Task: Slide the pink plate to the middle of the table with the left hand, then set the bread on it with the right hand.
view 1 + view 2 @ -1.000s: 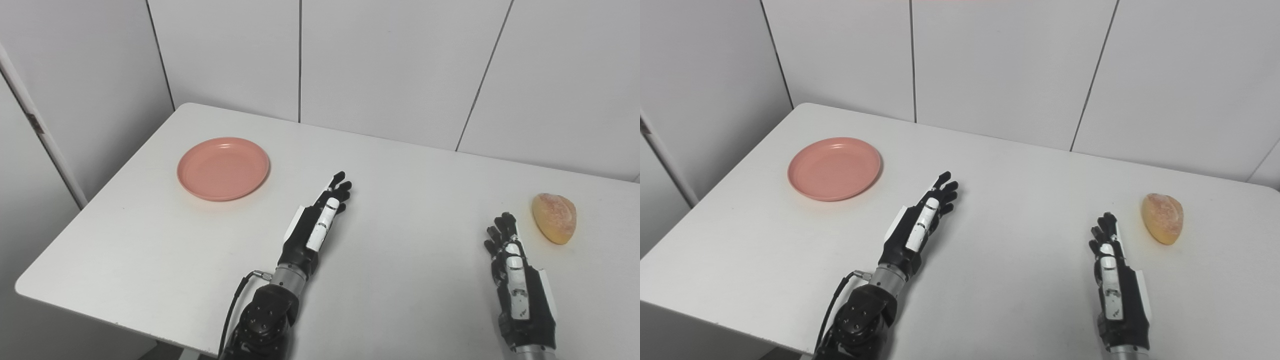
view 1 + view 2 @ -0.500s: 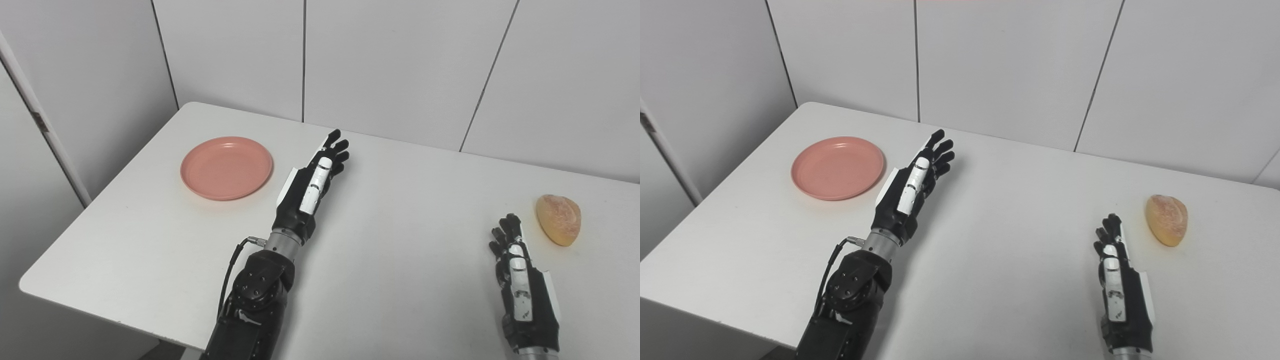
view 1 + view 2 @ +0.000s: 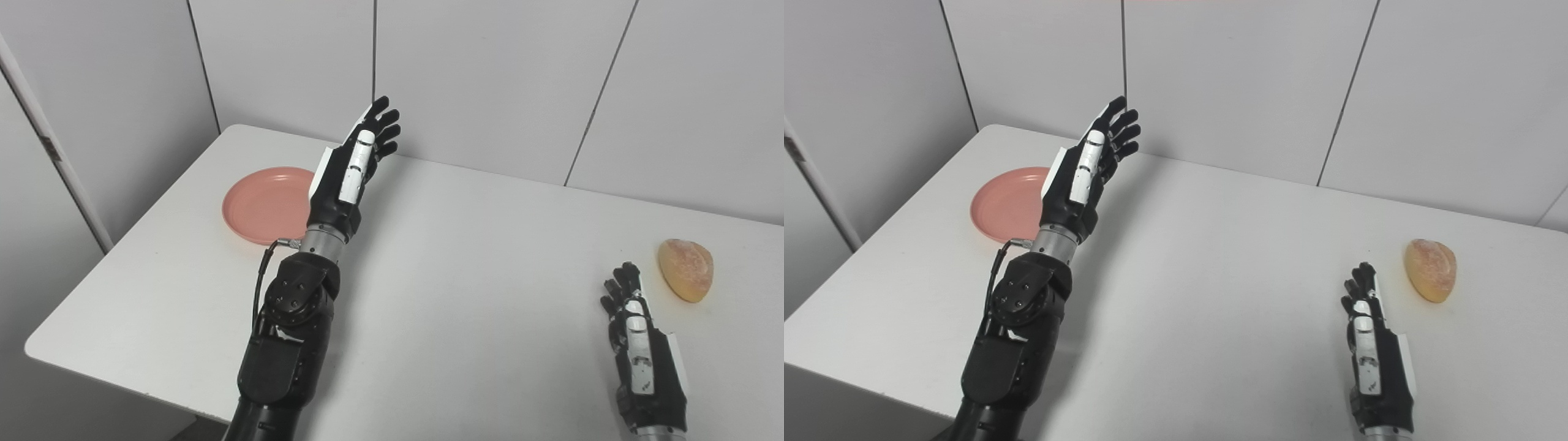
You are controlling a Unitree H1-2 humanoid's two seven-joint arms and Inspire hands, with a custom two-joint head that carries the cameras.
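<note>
my left hand (image 3: 349, 177) raised above the plate's right edge, fingers spread, empty | plate (image 3: 263, 205) at worktop (image 3: 465, 257) far-left | right hand (image 3: 640, 355) low, loosely open, holding nothing — bread (image 3: 686, 269) just beyond it

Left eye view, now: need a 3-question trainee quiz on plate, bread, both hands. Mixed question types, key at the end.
1. True or false: the left hand holds the pink plate.
2. Which hand is nearer the bread? A) left B) right hand
3. Fill in: the bread lies directly on the ____.

Key: 1 false, the hand is raised, open and empty. 2 B. 3 table.
</note>
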